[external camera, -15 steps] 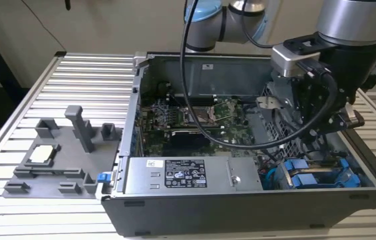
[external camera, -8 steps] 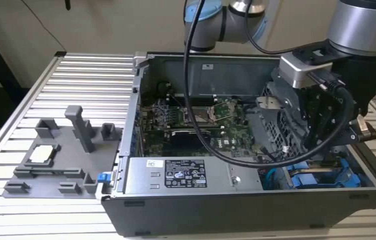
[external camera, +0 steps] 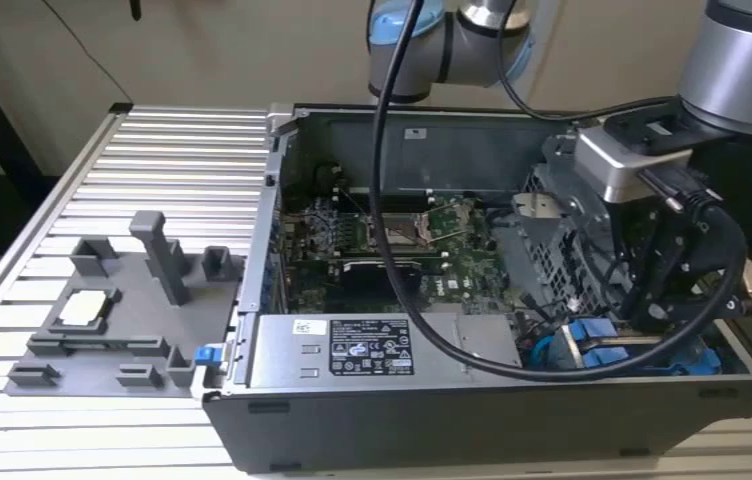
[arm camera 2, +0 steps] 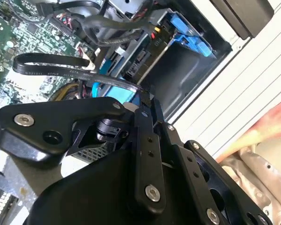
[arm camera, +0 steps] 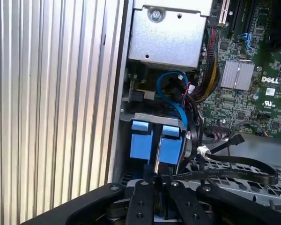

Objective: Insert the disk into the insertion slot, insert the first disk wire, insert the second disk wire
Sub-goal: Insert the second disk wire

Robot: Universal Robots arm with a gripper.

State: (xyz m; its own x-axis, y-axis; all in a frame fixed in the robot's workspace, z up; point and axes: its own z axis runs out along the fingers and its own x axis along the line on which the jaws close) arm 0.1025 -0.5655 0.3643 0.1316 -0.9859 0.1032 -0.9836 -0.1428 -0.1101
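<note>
Your disk (arm camera: 149, 145) sits upright in the slot (external camera: 643, 355) at the case's (external camera: 483, 420) front corner, on the exterior view's right, blue tabs showing. Your gripper (arm camera: 155, 180) hangs just above it, fingers (arm camera 2: 145, 140) drawn together over a flat black cable (arm camera: 234, 174).

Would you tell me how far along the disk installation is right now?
Done: the disk, judged by its blue carrier, looks seated in the insertion slot. In hand: the pincer appears to pinch a flat black wire right by it. Left: I cannot see any wire plugged into the disk, so both connections seem outstanding.
</note>
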